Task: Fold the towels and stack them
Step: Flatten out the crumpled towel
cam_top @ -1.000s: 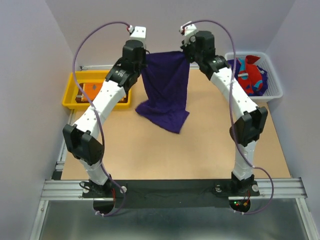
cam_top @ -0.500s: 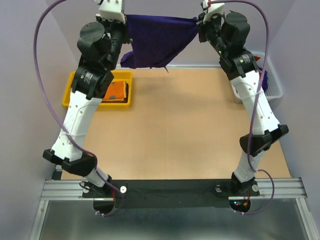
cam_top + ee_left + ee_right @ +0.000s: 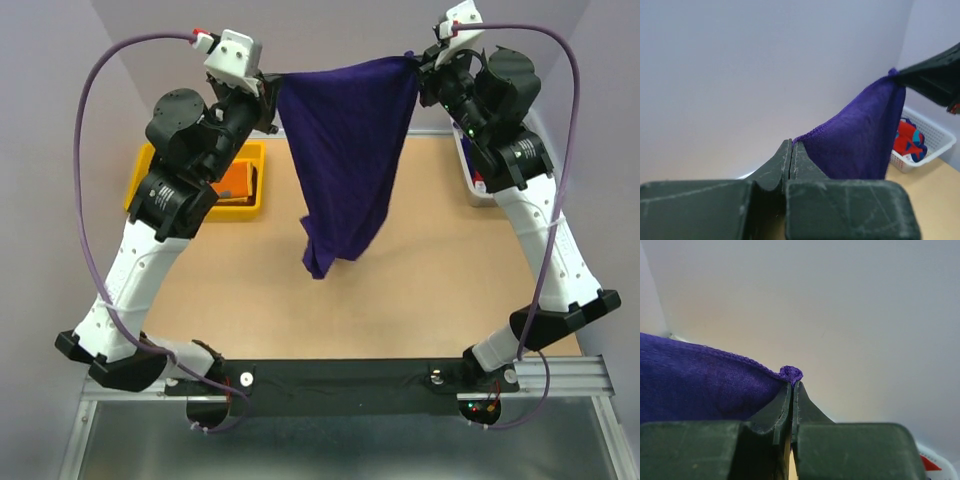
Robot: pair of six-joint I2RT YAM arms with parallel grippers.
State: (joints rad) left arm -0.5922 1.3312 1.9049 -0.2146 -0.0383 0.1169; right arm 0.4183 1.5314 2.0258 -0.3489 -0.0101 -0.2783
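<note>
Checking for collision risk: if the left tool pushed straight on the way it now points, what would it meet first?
Beyond the corner of the purple towel pinched in its tips, the left tool faces only the pale back wall; how far off that is cannot be judged.

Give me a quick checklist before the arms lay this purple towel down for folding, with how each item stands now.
1. Left claw shut on a top corner of the purple towel: ok.
2. Right claw shut on the other top corner: ok.
3. Top edge stretched between them: ok.
4. Towel hanging flat: not ok, the lower part bunches to a point.
5. Lower end off the table: cannot tell.
</note>
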